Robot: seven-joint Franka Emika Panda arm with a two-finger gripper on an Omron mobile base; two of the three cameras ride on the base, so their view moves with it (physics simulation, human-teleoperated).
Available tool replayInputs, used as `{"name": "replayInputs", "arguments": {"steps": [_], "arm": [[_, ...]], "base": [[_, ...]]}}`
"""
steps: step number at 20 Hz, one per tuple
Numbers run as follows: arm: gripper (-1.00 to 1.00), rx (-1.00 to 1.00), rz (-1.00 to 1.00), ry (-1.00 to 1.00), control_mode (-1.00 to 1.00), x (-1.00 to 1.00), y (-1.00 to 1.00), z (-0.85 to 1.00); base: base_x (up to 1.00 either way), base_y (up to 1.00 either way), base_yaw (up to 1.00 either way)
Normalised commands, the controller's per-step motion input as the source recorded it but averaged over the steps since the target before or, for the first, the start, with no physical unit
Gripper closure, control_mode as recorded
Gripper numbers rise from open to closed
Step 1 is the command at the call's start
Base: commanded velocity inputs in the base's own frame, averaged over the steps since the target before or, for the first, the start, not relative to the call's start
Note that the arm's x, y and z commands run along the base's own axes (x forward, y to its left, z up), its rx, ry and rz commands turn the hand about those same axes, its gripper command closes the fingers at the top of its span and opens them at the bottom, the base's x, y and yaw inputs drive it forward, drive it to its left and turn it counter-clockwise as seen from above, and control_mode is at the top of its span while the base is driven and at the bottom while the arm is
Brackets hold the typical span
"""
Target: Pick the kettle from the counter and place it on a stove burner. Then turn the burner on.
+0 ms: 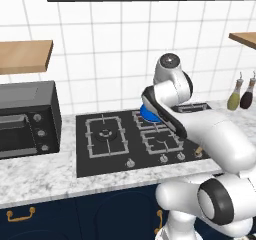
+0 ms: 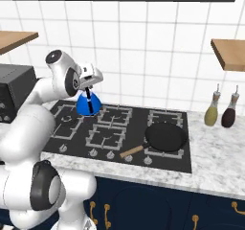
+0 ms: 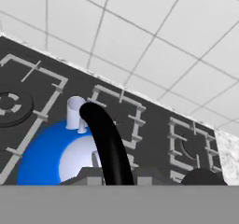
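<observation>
Kettle: I see the blue kettle (image 2: 87,104) hanging straight under the pincer (image 2: 86,91), over the black cooktop (image 2: 189,164) between its left burners; whether its base touches a grate I cannot tell. In the hand view the kettle (image 3: 46,155) shows its pale spout and black arched handle, with the lower body cut off at the bottom. In the left base view I get only a blue sliver of the kettle (image 1: 148,115) behind the forearm.

Pincer: closed on the kettle's thin black handle, as far as the right base view lets me read it; the fingertips are too small and dark to separate there. In the left base view the arm hides them.

Stove burner: the wide-grated burner (image 1: 106,134) lies well off to the pincer's left, bare. In the right base view the burner (image 2: 67,122) is partly covered by my own arm.

Knobs: a row of small knobs (image 2: 110,155) runs along the cooktop's front edge, near me and below the pincer.

Frying pan: the black pan (image 2: 166,136) sits on the right-hand grate, well apart from the pincer; its wooden handle points toward the front left.

Tabletop: the speckled tabletop (image 2: 215,157) carries two bottles (image 2: 221,110) far to the pincer's right, and a dark oven (image 1: 27,118) far to its left.
</observation>
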Motion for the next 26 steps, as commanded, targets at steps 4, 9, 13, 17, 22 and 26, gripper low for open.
{"name": "replayInputs", "arguments": {"steps": [4,9,13,17,22,26], "arm": [[1.0,-0.03,0.0,0.0,-1.0,0.0,1.0,-0.04],[1.0,0.0,0.0,0.06,-1.0,0.0,1.0,-0.15],[1.0,0.0,0.0,0.12,-1.0,0.22,1.0,-0.4],[1.0,-0.01,0.0,0.04,-1.0,0.13,0.42,-0.1],[1.0,-0.01,-0.04,0.0,-1.0,0.44,0.25,-0.17],[1.0,0.0,-0.01,0.07,-1.0,0.39,0.07,-0.23]], "base": [[0.0,0.0,0.0],[0.0,0.0,0.0],[0.0,0.0,0.0],[0.0,0.0,0.0],[0.0,0.0,0.0],[0.0,0.0,0.0]]}}
